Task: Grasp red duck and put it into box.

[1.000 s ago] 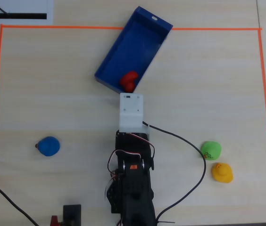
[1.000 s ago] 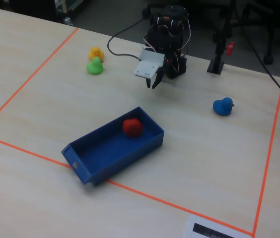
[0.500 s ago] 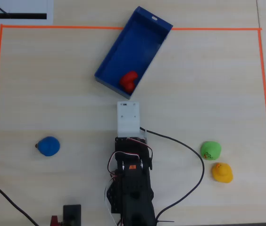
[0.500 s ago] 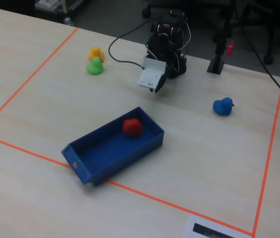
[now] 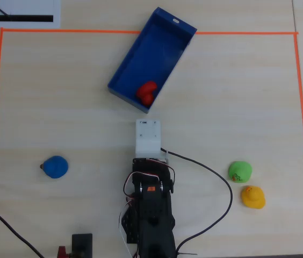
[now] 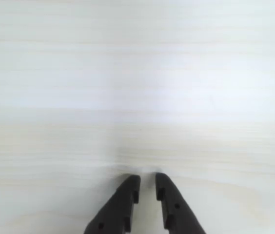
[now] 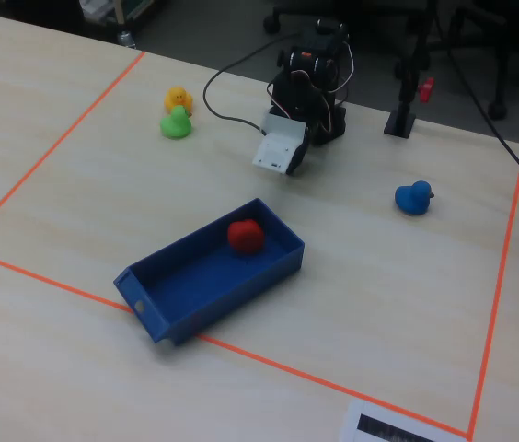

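**Red duck sits in the box, arm pulled back**

Black jaws point(image 6: 147, 187) fill the bottom of the wrist view. They are nearly together and hold nothing. Only bare tabletop point(image 6: 137, 73) lies under them.

From left to right in the overhead view: a blue duck point(image 5: 56, 166), then the arm with the box point(image 5: 170, 32) ahead of it, then a green duck point(image 5: 240, 171) and a yellow duck point(image 5: 253, 196). The red duck point(image 5: 146, 93) lies inside the box, at the end nearest the jaws, straight ahead of them. The job looks done.
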